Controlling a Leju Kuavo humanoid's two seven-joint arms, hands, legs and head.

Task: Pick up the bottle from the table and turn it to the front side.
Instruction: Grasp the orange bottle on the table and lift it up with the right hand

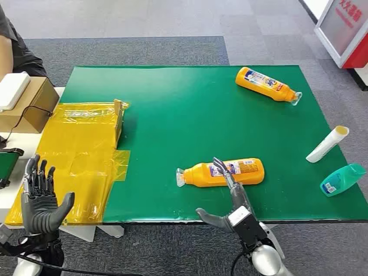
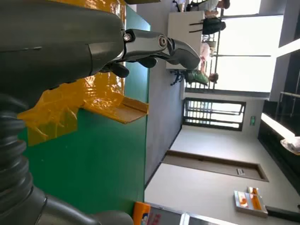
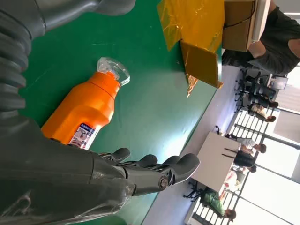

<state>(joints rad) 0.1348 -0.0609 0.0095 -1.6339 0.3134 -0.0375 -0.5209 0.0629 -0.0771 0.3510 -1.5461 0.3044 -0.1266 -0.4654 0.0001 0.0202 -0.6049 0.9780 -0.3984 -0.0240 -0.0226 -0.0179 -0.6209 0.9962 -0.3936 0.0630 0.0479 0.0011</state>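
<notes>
Barely started: my right hand [image 1: 227,198] hovers unclenched over the orange bottle [image 1: 221,172], lying on its side near the green mat's [image 1: 173,115] front edge. Grasp and turn remain; left hand [image 1: 39,201] spread, empty

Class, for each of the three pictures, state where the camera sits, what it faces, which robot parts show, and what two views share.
Head view: high on the body, facing down at the green table mat; left robot hand and right robot hand show.
Left wrist view: behind the left robot hand, facing yellow plastic sheeting.
Right wrist view: behind the right robot hand, facing the near orange plastic bottle.
Shared: head and right wrist views show that bottle.
</notes>
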